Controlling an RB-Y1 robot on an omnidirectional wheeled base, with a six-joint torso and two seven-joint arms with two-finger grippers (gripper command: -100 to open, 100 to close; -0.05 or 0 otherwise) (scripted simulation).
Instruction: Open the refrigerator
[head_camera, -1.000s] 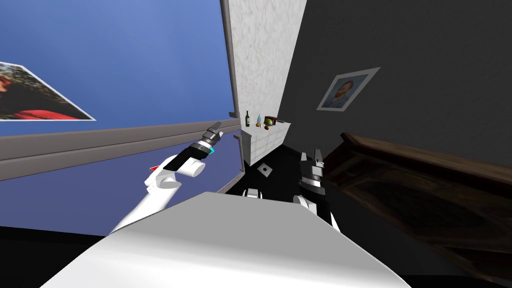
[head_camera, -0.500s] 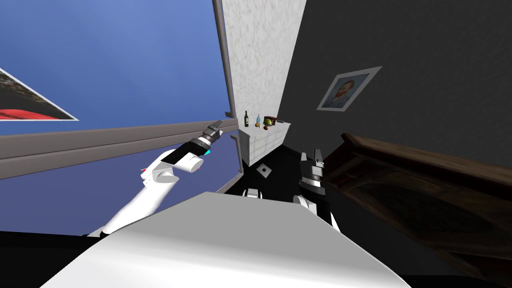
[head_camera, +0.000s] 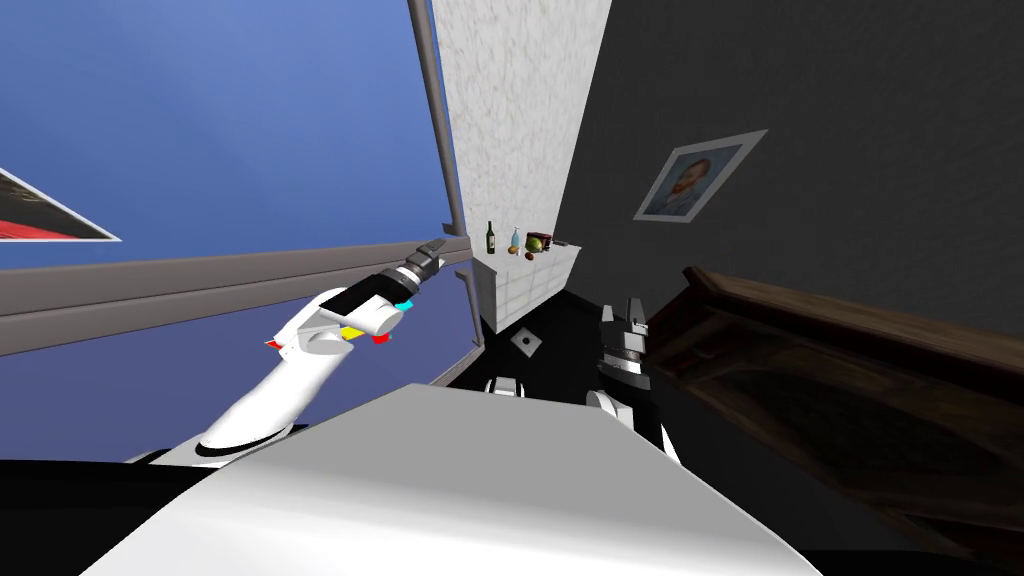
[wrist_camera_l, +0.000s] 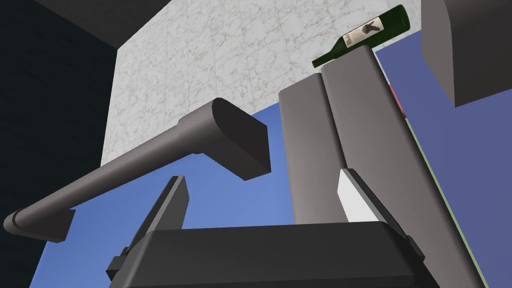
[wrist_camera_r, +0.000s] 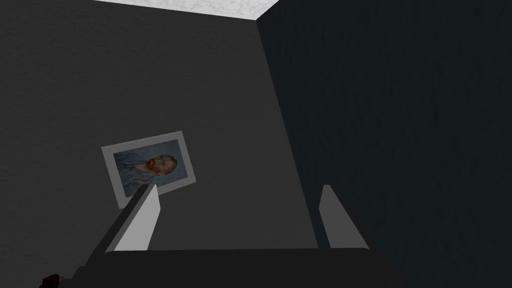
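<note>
The refrigerator (head_camera: 220, 130) is a big blue front close on my left, crossed by a grey band of door trim. My left gripper (head_camera: 432, 250) reaches to the band's far end, by the door's grey edge. In the left wrist view a grey bar handle (wrist_camera_l: 150, 150) runs across just beyond my open left gripper (wrist_camera_l: 262, 200). Its mount block sits ahead of the gap. The grey band (wrist_camera_l: 340, 140) lies by one fingertip (wrist_camera_l: 355, 200). Nothing is between the fingers. My right gripper (head_camera: 622, 315) is held up in front of my chest, open (wrist_camera_r: 240, 217).
A white counter (head_camera: 520, 285) past the refrigerator carries a green bottle (head_camera: 490, 238) (wrist_camera_l: 362, 35) and small items. Dark wooden furniture (head_camera: 850, 380) stands close on my right. A small white square (head_camera: 528, 341) lies on the dark floor ahead.
The blue front, its picture and its grey edge have slid leftward in the head view while the far wall barely shifted. My left arm has stretched out, gripper still open at the band's end.
</note>
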